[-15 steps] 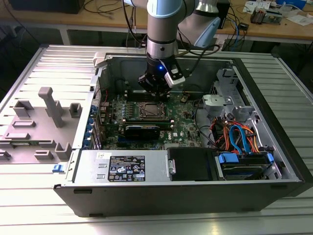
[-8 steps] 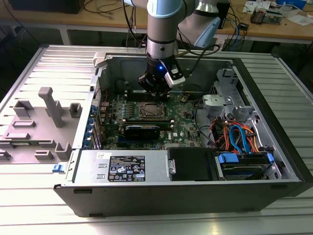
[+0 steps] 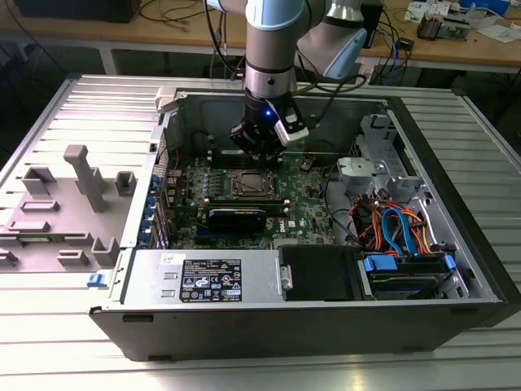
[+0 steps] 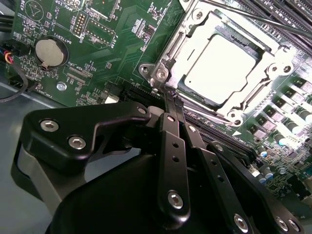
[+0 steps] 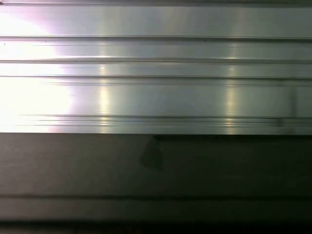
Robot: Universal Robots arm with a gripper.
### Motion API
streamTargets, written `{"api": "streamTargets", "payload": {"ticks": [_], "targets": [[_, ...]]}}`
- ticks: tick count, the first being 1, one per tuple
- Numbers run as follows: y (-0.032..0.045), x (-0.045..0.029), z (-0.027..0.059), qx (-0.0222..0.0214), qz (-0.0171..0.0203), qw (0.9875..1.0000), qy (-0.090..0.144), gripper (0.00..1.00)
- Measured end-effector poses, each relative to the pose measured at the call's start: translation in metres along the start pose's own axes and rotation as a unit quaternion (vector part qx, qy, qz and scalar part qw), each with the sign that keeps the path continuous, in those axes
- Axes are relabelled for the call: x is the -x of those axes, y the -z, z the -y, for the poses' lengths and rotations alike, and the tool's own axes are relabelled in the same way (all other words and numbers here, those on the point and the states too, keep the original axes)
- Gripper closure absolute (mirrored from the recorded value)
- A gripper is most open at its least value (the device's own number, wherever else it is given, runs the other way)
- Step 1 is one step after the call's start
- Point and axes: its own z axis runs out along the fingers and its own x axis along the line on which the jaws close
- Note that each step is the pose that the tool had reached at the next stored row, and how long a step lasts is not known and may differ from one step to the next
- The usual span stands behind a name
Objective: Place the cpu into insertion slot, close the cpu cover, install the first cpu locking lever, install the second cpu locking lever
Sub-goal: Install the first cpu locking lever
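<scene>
In the second wrist view the cpu [image 4: 223, 68], silvery-topped, lies flat in the insertion slot [image 4: 234, 117] on the green board. The cpu cover [image 4: 187, 46] lies down over it, framing the chip through its window. A thin lever rod [image 4: 253, 18] runs along the socket's far side. My gripper [image 4: 170, 97] is shut, its black fingers [image 4: 171, 141] pressed together, tips right at the socket's near corner by a screw post [image 4: 159, 74]. In the exterior view my gripper [image 3: 262, 159] hangs just above the back edge of the insertion slot [image 3: 251, 186].
The open computer case [image 3: 269, 326] walls in the board. A black card [image 3: 236, 216] lies in front of the socket, memory slots [image 4: 278, 12] beside it, a coin battery [image 4: 50, 52] nearby. Blue and orange cables [image 3: 399, 232] fill the right bay. A grey fixture [image 3: 81, 175] stands left.
</scene>
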Motion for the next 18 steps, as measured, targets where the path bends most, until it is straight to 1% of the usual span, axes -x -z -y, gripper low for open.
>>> {"api": "streamTargets", "payload": {"ticks": [9,16,17,18], "targets": [[-0.0005,0.0004,0.0031,0.0001,-0.0044,1.0000,0.000,0.89],[-0.0015,0.0015,0.0033,-0.0001,-0.0060,1.0000,0.000,0.89],[-0.0023,0.0018,0.0031,0.0007,-0.0059,1.0000,0.000,0.89],[-0.0025,0.0019,0.0031,0.0005,-0.0062,1.0000,0.000,0.89]]}}
